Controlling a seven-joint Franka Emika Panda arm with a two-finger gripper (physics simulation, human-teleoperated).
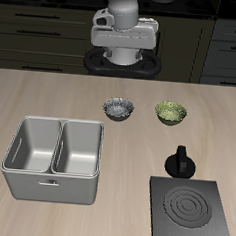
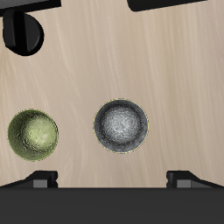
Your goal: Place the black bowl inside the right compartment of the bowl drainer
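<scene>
The setting is a simulated kitchen. A light wooden table (image 1: 52, 90) carries kitchen equipment: a grey two-well bowl drainer (image 1: 53, 157), a flat black stove plate (image 1: 190, 211) with concentric burner rings, a black bowl (image 1: 118, 108), a green-yellow bowl (image 1: 171, 112), and the stove's round black control knob. Behind the table stand dark cabinets (image 1: 36, 33) with drawer fronts and handles, typical of kitchen base units.
</scene>
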